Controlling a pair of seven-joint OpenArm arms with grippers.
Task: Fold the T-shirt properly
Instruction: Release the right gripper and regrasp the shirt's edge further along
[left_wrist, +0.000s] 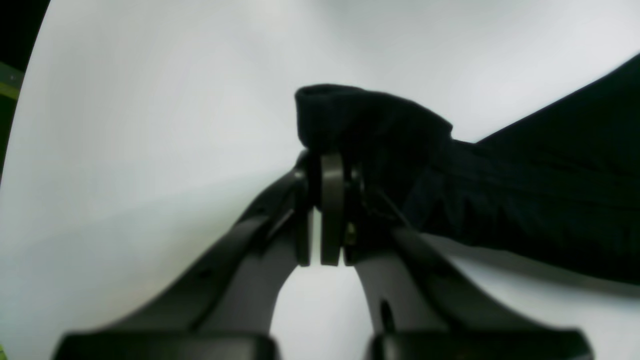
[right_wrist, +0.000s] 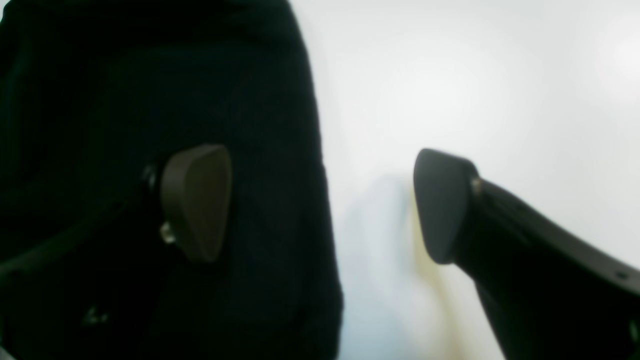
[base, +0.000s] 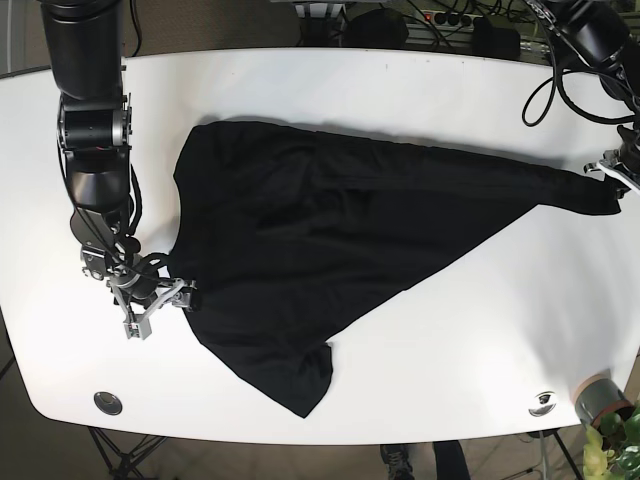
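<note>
A black T-shirt (base: 330, 230) lies spread on the white table (base: 450, 90), with one corner drawn out in a long point toward the right edge. My left gripper (base: 612, 170) holds that point; in the left wrist view the gripper (left_wrist: 332, 167) is shut on a bunched fold of the T-shirt (left_wrist: 550, 200). My right gripper (base: 172, 297) stands open at the shirt's lower left edge. In the right wrist view the gripper (right_wrist: 320, 205) straddles the hem, one fingertip (right_wrist: 195, 200) over the T-shirt (right_wrist: 100, 100) and the other over bare table.
A grey round object (base: 597, 395) and a potted plant (base: 612, 445) sit at the table's front right corner. Two round fittings (base: 107, 402) are set near the front edge. Cables hang behind the back edge.
</note>
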